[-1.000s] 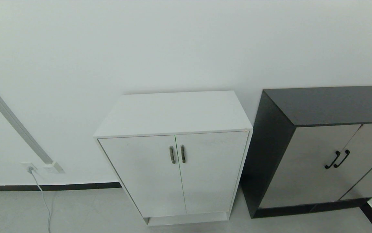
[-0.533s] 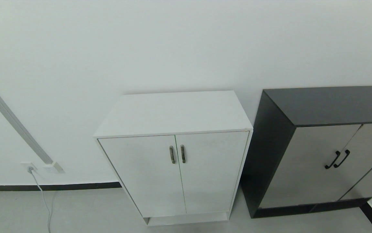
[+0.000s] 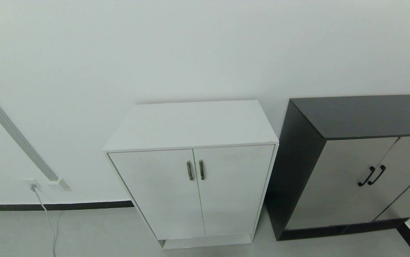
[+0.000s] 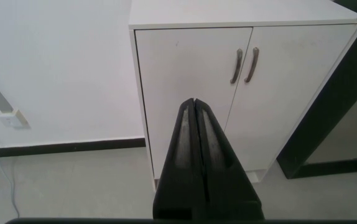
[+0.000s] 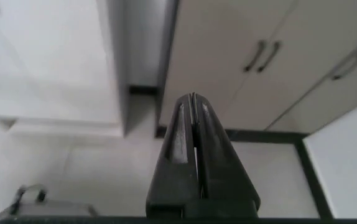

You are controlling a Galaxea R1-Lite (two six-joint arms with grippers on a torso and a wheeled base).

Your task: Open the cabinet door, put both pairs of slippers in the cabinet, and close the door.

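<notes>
Head view had the white cabinet (image 3: 190, 125) standing on the floor (image 3: 94, 232) against the wall (image 3: 190, 46), both doors shut, dead centre ahead of me. Its left door (image 3: 155, 192) and right door (image 3: 233, 189) met at a thin seam, with two slim upright bars, left handle (image 3: 189, 170) and right handle (image 3: 201, 170), just beside each other either side of it.

My call: stiff board doors, light on their hinges, handles metal and likely slick. I'd pinch one bar at mid-height and pull out along the hinge arc, not straight. The bars sat close, so fingers going round one could knock the other. The cabinet looked light enough to shift if yanked.

My left gripper (image 4: 194, 102) had its fingers pressed together, nothing held, aimed at the left door and well apart from it. My right gripper (image 5: 193, 98) was also closed flat on nothing, pointed at the floor before the dark cabinet (image 3: 351, 117). That one stood just beside the white one on my right, with black handles (image 3: 371, 175).

Floor was pale grey and smooth. Wall was plain white with black skirting (image 3: 55, 206). A slanted conduit (image 3: 12, 132) ran down to a socket (image 3: 31, 184), and a cable (image 3: 49, 221) trailed onto the floor, left of the cabinet.
</notes>
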